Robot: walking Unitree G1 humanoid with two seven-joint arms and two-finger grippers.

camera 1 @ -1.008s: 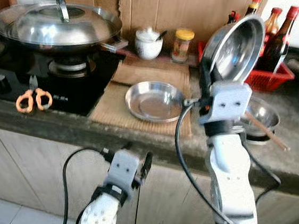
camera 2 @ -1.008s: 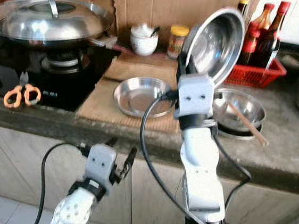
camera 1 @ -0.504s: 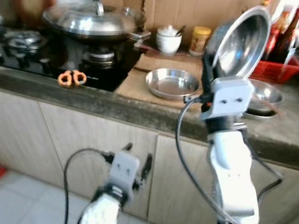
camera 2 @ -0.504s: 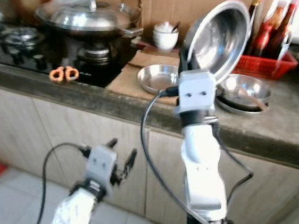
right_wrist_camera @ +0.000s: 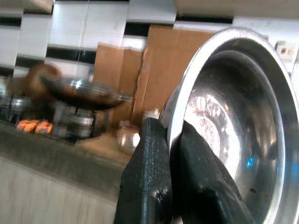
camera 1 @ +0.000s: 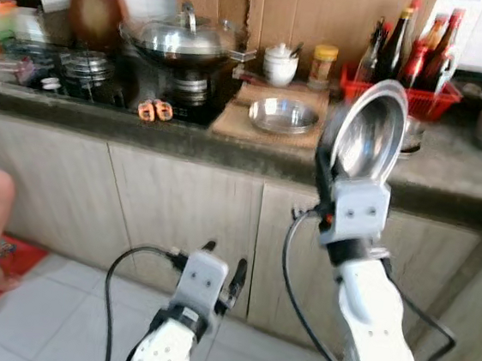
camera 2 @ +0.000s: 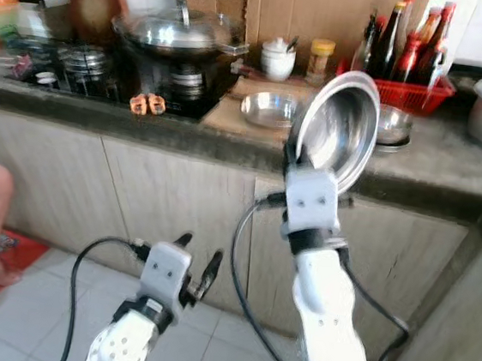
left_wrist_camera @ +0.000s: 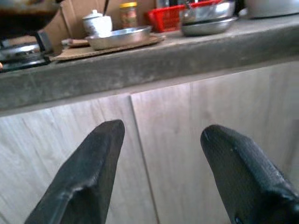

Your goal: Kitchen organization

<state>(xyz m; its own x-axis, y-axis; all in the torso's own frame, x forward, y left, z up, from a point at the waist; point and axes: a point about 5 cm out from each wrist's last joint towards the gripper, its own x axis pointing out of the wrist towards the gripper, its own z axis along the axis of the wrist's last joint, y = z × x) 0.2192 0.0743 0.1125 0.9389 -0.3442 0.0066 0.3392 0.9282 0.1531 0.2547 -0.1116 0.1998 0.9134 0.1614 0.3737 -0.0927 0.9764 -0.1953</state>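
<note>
right gripper (right_wrist_camera: pixel 170 154): fingers clamped on rim of steel bowl (camera 1: pixel 366 142) | bowl: shiny, round, shallow, held upright on edge before counter's (camera 1: pixel 186 132) front edge | left gripper (left_wrist_camera: pixel 161 154): fingers apart, low before cabinet doors (left_wrist_camera: pixel 187 140)

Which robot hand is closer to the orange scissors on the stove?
Neither is close; the left is probably nearer. The left gripper hangs open, low before the cupboards, below the scissors. The right gripper, off to their right, holds a steel bowl.
</note>
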